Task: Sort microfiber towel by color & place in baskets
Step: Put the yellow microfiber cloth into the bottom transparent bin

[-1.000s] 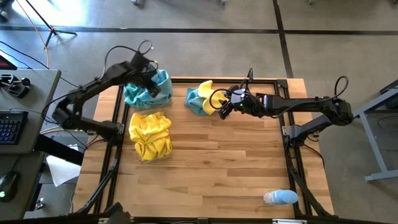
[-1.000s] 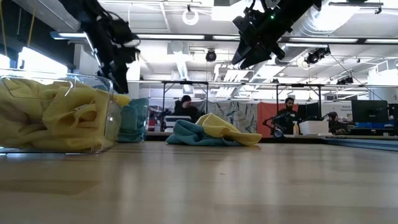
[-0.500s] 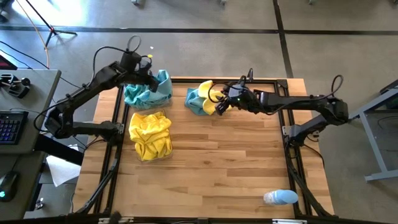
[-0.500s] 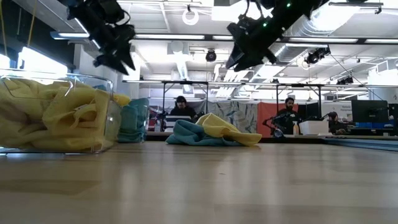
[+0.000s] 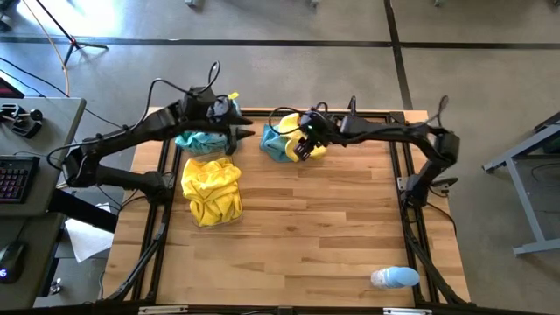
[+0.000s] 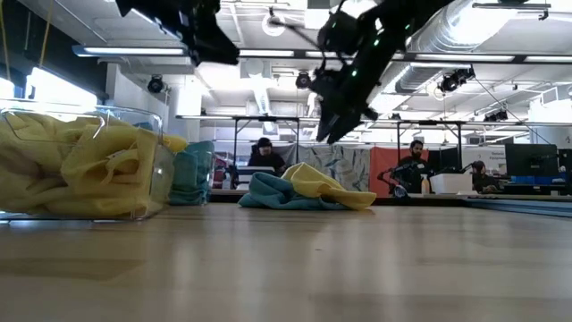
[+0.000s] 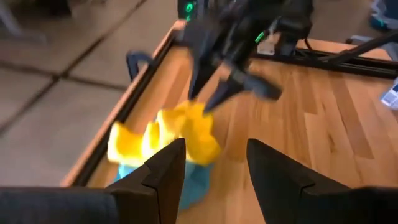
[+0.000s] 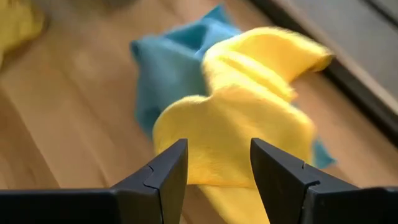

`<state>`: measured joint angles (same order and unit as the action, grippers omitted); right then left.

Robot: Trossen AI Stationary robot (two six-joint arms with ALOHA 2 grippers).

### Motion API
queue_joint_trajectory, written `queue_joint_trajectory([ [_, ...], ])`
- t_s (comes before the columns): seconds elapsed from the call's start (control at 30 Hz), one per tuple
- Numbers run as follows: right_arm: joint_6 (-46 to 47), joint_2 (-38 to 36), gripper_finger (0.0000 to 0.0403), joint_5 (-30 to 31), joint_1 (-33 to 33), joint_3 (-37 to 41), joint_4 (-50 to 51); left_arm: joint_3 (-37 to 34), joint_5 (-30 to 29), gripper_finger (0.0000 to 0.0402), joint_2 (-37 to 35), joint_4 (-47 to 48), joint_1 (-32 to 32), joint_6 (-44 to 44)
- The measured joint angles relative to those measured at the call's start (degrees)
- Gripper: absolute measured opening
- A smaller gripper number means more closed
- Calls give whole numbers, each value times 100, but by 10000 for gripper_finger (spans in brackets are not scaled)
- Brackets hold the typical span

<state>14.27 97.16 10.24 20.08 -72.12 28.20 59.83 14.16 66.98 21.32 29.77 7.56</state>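
above yellow towel (image 8: 233,124), right end effector (image 8: 214,163) open

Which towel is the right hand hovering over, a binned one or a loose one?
The loose yellow towel lying on a teal towel on the bare table. The right hand hangs open above it; the others sit in the baskets.

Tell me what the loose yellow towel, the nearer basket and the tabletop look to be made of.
Yellow towel: soft napped cloth, matte, probably microfiber; it folds limply with fuzzy edges.
Basket: clear hard plastic, glossy; the yellow cloths show through its wall.
Tabletop: wood planks, light smooth finish; grain and plank seams show.
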Motion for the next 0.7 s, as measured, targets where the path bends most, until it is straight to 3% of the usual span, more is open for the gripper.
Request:
queue_joint_trajectory([
  [0.1,-375,435,169,-364,83,-131,4,0,-42,161,0,-260,-169,285],
  [0.3,-664,948,154,-147,188,-182,-117,4,-249,161,0,-508,-383,160],
  [0.57,-872,1176,19,-380,357,-167,-295,4,-354,161,2,-513,-602,-152],
  [0.7,-898,1140,10,-397,361,-164,-237,4,-677,161,2,-537,-774,-305],
])
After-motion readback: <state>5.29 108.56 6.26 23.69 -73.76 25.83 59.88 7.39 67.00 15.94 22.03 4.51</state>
